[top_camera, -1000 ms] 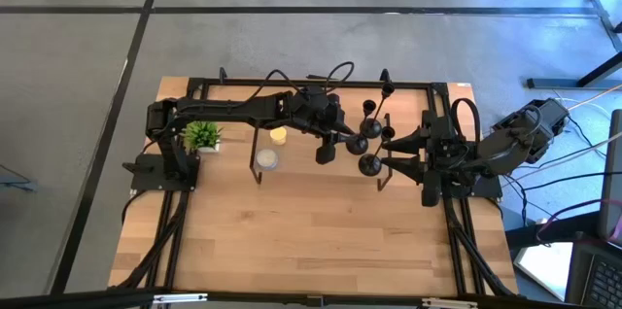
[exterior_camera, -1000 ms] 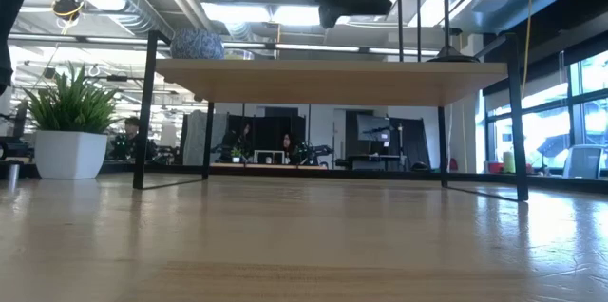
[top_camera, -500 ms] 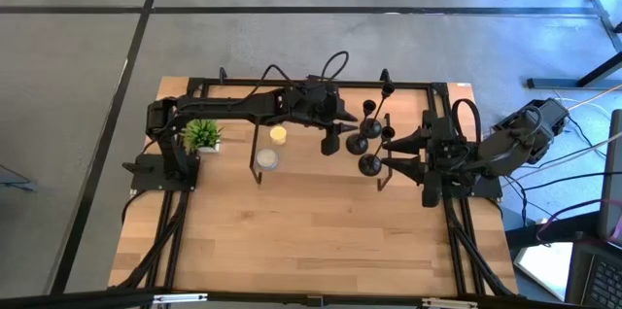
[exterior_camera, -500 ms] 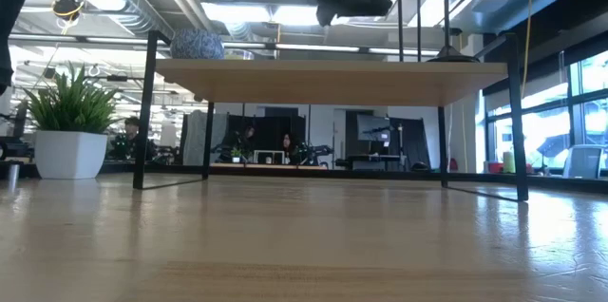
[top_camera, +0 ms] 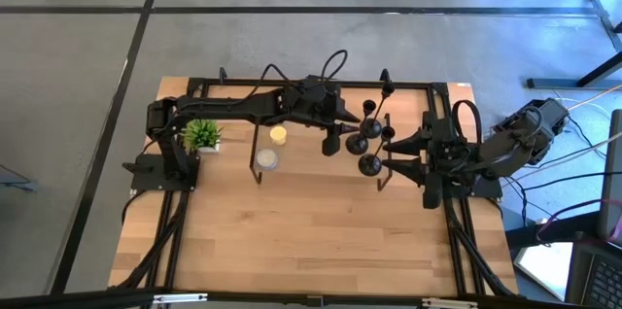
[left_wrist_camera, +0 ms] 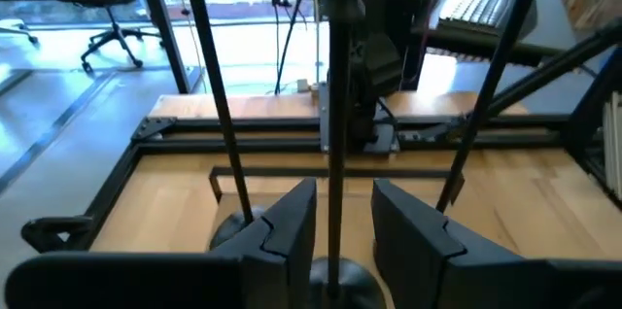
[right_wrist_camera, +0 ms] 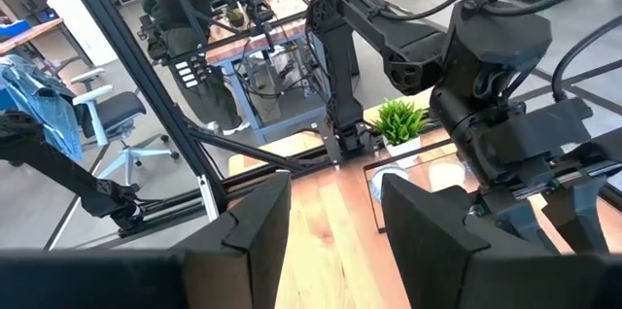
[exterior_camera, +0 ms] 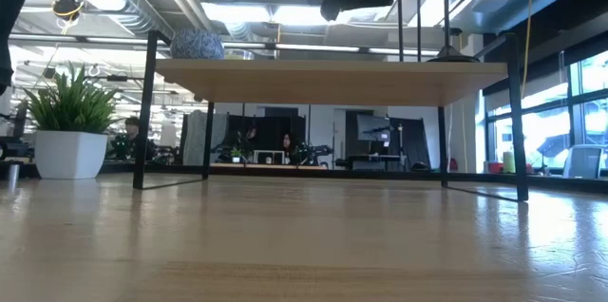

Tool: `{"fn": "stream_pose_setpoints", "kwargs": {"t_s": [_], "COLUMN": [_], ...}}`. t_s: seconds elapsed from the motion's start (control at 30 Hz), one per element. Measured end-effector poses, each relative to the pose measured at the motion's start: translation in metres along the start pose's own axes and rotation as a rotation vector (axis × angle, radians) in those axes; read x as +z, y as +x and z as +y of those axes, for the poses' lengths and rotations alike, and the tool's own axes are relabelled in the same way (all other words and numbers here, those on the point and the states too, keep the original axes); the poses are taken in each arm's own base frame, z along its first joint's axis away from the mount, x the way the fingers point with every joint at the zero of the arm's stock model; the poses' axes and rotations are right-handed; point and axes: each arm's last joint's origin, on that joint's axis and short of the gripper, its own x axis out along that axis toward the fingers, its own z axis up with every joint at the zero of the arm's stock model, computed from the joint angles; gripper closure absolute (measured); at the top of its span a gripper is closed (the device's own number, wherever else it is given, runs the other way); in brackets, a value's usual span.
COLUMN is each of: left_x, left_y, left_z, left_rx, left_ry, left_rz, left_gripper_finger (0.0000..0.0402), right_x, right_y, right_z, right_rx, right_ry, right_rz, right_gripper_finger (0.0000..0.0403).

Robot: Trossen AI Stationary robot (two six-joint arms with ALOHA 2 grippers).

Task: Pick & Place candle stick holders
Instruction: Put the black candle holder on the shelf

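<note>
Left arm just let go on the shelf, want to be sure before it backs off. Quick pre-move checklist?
1. Left gripper open: ok, fingers stand apart either side of the stem.
2. Candlestick free of the fingers: ok, a gap shows on both sides.
3. Candlestick upright on the shelf: ok, stem vertical, base flat.
4. Neighbouring candlesticks clear of the retreat path: cannot tell, stems stand close on both sides.
5. Right gripper out of the way: ok, open and empty above the shelf's right end.

candle stick holders (top_camera: 367, 144): three; slim black; upright; clustered on shelf (exterior_camera: 332, 82)
</note>
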Motion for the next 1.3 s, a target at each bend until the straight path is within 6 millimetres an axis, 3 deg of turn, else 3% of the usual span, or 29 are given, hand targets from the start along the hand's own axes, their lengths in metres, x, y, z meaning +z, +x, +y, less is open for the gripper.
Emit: {"fn": "stream_pose_setpoints", "kwargs": {"t_s": [1.3], "left_x": [0.0081], "left_y": [-0.0009], "left_z": [0.0029], "left_rx": [-0.017], "left_ry": [-0.019], "left_rz": [-0.086], "left_gripper_finger": [0.0302], "right_x": [-0.0012], "right_y": [0.0001], "right_z": [-0.0018], "right_rx": [-0.033], "right_ry": [-0.010], "right_rz": [0.000], "right_gripper_finger": [0.0235]}}
